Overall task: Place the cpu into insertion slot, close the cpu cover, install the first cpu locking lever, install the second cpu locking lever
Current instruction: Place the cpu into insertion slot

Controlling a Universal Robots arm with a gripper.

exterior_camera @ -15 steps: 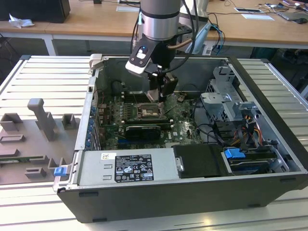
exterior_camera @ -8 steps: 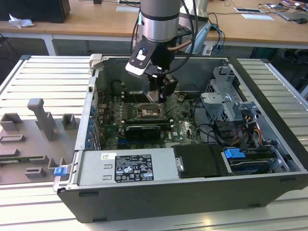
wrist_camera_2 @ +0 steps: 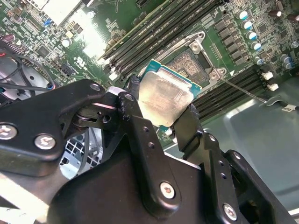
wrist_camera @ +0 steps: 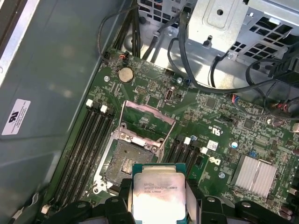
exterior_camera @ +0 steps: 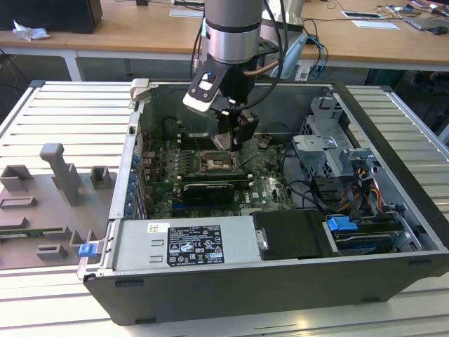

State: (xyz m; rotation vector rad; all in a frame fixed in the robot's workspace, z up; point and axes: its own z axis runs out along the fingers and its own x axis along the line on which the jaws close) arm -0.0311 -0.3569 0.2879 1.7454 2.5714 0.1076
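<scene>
My gripper (wrist_camera_2: 161, 105) is shut on the cpu (wrist_camera_2: 166, 98), a flat square chip with a pale metal top, pinched by its two opposite edges between black fingers (wrist_camera_2: 133, 100). In both wrist views the chip hangs a short way above the green board, close beside the insertion slot (wrist_camera: 125, 161), whose dark contact field lies bare. The cpu cover (wrist_camera: 147, 119) stands swung up at the slot's far edge. A thin metal locking lever (wrist_camera_2: 243, 91) sticks out sideways next to the slot. In the exterior view the gripper (exterior_camera: 235, 138) hovers over the slot (exterior_camera: 217, 163) inside the open computer case.
Long black memory slots (wrist_camera: 88, 149) run on both sides of the socket. Black cables (wrist_camera: 210, 70) and a grey drive cage (exterior_camera: 330, 151) stand towards the exterior view's right. A finned heat sink (wrist_camera: 254, 175) sits on the board. The power supply (exterior_camera: 186, 246) fills the case's near side.
</scene>
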